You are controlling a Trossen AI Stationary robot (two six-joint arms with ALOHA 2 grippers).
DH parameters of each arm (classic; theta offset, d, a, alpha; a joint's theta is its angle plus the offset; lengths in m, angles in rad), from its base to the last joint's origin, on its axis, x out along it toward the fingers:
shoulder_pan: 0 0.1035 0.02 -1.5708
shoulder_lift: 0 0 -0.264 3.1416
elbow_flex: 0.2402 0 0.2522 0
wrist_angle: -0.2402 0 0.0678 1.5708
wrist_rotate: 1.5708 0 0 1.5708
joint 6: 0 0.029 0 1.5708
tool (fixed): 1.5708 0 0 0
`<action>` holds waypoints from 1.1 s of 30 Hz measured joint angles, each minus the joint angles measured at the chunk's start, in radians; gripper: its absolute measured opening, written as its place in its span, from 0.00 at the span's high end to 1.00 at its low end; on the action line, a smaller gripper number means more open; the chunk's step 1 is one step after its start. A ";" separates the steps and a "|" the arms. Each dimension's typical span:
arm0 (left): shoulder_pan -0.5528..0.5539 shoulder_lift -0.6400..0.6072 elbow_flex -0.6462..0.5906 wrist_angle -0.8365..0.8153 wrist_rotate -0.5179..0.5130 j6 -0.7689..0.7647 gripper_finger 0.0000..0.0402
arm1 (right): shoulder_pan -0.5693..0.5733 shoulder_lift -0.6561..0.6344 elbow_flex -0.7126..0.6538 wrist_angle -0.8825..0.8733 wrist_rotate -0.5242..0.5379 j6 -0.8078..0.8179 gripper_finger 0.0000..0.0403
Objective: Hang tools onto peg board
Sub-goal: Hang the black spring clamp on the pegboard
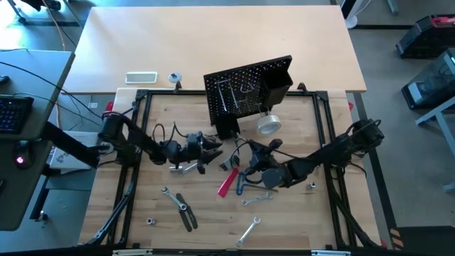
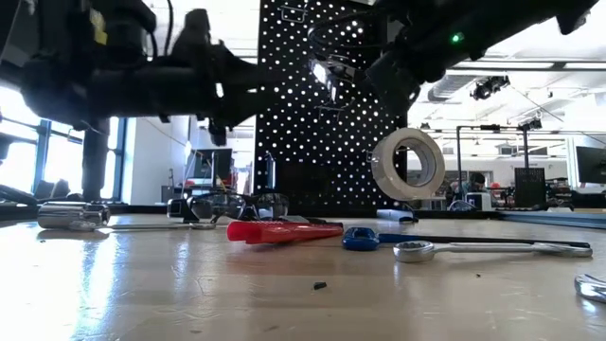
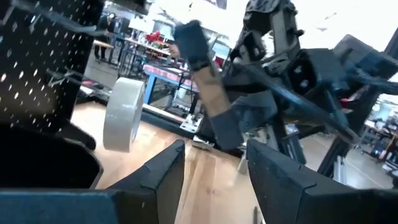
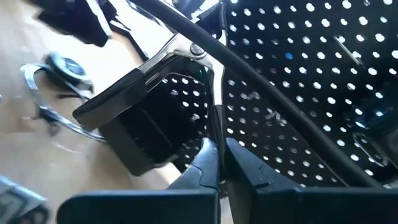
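The black peg board stands upright at the table's far middle, and the pale tape roll hangs at its right side, clear of the table. My right gripper is shut on a thin silver tool, raised in front of the board. My left gripper is open with nothing between its fingers; it stands left of the board's foot and faces the tape roll. A red-handled cutter and a blue-handled tool lie flat on the table. My right gripper pinches one black-covered handle of the tool between its two fingers. The handle runs on away from the fingers toward a riveted silver end. The tool is lifted clear of the table, close to the peg board's holes. Its other end is hidden.
Silver wrenches, black-handled pliers and a silver piece lie on the near half. A white flat device lies beyond the frame. The black table frame borders the wooden top.
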 joint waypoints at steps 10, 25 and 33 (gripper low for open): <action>0.019 0.016 0.081 0.001 0.053 0.003 0.59 | -0.045 0.000 0.000 0.073 -0.004 -0.065 1.00; 0.062 0.016 0.181 -0.110 0.035 -0.101 0.58 | -0.049 0.000 0.000 0.229 -0.016 -0.221 1.00; 0.057 0.016 0.210 -0.206 -0.016 -0.102 0.45 | -0.055 0.000 0.000 0.235 -0.018 -0.227 1.00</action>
